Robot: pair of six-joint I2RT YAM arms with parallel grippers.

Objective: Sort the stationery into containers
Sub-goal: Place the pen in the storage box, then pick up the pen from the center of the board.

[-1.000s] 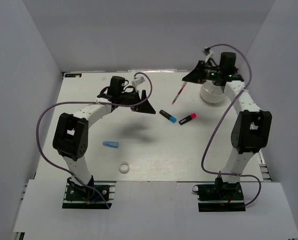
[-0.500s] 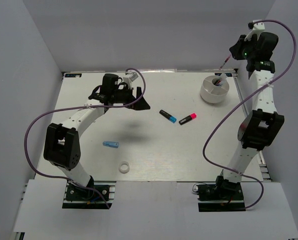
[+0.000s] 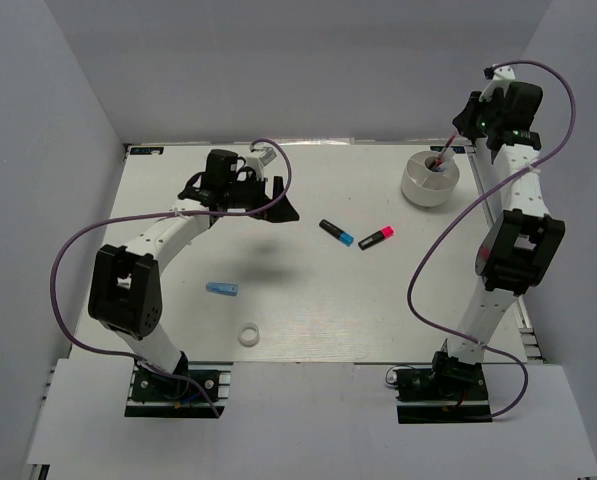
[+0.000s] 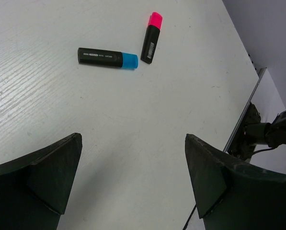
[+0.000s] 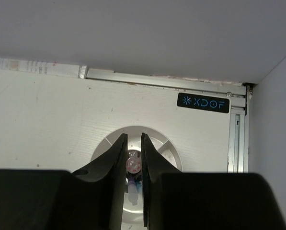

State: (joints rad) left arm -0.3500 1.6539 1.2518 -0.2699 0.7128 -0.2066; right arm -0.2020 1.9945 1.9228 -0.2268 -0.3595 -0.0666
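My right gripper (image 3: 460,125) hangs high over the round white dish (image 3: 418,190) at the back right, shut on a red pen (image 3: 446,150). The pen slants down with its lower end inside the dish. From the right wrist the pen (image 5: 133,165) shows end-on between the fingers, over the divided dish (image 5: 169,151). My left gripper (image 3: 283,200) hovers open and empty over mid-table. Ahead of the left gripper (image 4: 133,177) lie the blue-cap marker (image 4: 108,58) and the pink-cap marker (image 4: 151,37). A light-blue tube (image 3: 222,289) and a white tape ring (image 3: 248,336) lie nearer the front.
Both markers (image 3: 336,232) (image 3: 375,238) rest side by side between the two arms. A metal rail (image 5: 166,79) runs along the table's back edge, close behind the dish. Grey walls enclose the table on three sides.
The right arm lifted the red pen from left of the dish to above it, then lowered its end into the dish. The left arm shifted slightly left, then stayed put.
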